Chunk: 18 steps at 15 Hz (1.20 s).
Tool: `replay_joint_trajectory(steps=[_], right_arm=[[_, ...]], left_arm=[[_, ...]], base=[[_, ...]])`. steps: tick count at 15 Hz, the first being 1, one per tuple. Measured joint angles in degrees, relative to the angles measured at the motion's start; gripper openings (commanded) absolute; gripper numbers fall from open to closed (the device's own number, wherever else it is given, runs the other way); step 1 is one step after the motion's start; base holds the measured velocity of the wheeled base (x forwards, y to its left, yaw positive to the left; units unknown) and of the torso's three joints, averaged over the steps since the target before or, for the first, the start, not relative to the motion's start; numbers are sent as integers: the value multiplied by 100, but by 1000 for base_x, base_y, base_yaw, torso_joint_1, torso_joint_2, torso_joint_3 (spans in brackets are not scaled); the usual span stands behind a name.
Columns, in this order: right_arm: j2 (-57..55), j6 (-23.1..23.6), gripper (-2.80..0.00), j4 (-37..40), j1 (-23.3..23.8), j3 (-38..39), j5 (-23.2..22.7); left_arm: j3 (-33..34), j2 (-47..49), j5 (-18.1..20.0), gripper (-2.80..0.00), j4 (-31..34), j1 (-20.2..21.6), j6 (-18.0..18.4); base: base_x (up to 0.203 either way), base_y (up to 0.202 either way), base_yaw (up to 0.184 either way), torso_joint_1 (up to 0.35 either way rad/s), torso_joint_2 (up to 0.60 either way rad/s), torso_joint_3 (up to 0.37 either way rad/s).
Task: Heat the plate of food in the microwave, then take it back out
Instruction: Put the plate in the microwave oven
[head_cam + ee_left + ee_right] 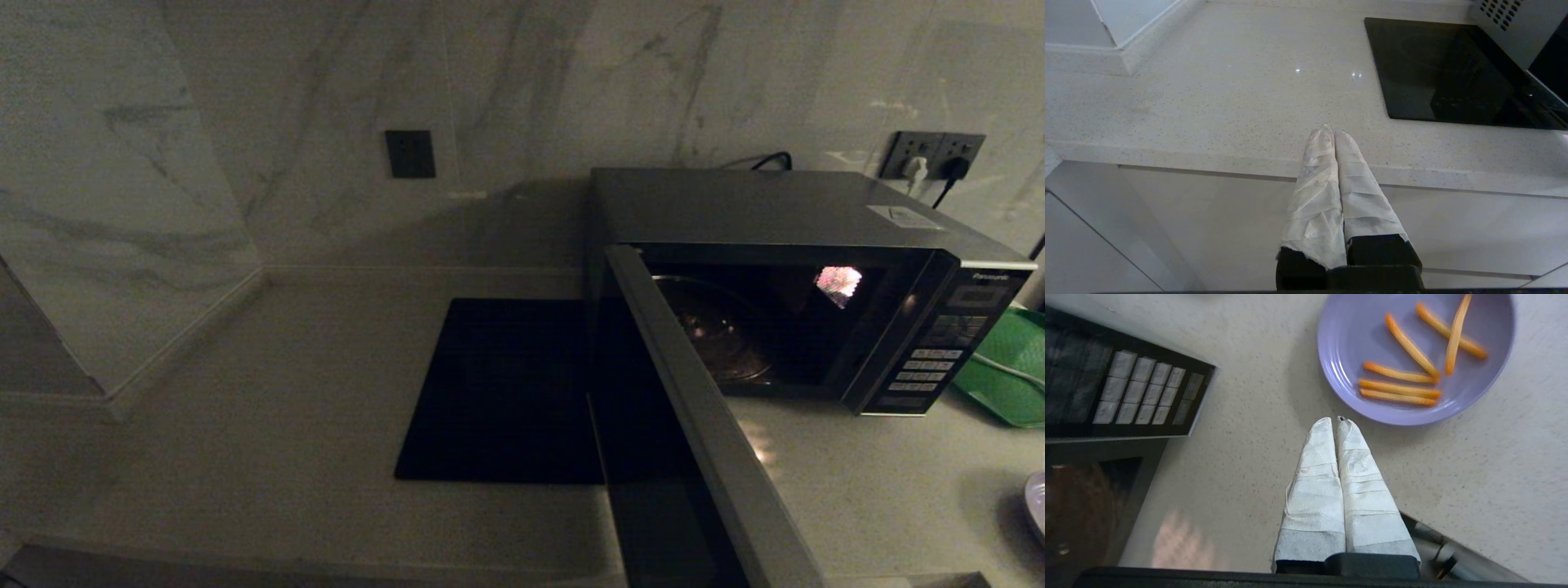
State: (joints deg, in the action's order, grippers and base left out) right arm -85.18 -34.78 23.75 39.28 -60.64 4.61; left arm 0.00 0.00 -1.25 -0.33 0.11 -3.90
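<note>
counter: a pale speckled stone worktop [269, 408] fills the lower half of the head view, running from the left corner across to the right edge; its front lip and plain white cabinet fronts [1208, 228] show in the left wrist view.
walls: grey-veined marble panels [245, 122] rise behind and at the left, meeting in a corner at the mid left of the head view; a small dark square plate [410, 153] sits on the back wall near top centre, and a double socket [935, 155] with plugs in it at the upper right.
black slab: a flat black glass square [498, 392] is set in the counter at centre, just left of the oven.
microwave: the large silver-grey boxy oven [775, 212] stands at the right of the head view, its dark glass door [694, 425] swung wide toward the lower centre, interior lit, round glass turntable [718, 335] bare, button panel [931, 363] at its right end.
green tray: a flat green tray [1008, 367] lies at the right edge beyond the oven.
plate of food: the small round lilac plate with orange fry sticks [1414, 355] rests on the counter in front of the oven's right end; only its rim [1037, 502] shows at the lower right edge of the head view.
right gripper: its white-wrapped fingers pressed together [1336, 419], grasping nothing, tips just short of the plate's rim, above the counter.
left gripper: white-wrapped fingers clenched together [1334, 132], empty, off the counter's front edge.
</note>
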Motion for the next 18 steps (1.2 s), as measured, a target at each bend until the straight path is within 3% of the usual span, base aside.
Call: replay_joint_trajectory(steps=[3, 7, 8, 18], right_arm=[[-290, 135, -280, -27, 568, -43, -623], [-485, 146, -280, -19, 801, -85, -766], [-513, 157, 0, -27, 821, -75, -767], [-961, 84, 0, -35, 1262, -140, -727]], left_arm=[[0, 0, 0, -280, 0, 0, 0], [0, 0, 1, -280, 0, -2, -1], [0, 0, 0, -280, -2, -4, 0], [0, 0, 2, -280, -2, -4, 0]], base=[[0, 0, 0, 0, 0, 0], [0, 0, 0, 0, 0, 0], [0, 0, 0, 0, 0, 0], [0, 0, 0, 0, 0, 0]])
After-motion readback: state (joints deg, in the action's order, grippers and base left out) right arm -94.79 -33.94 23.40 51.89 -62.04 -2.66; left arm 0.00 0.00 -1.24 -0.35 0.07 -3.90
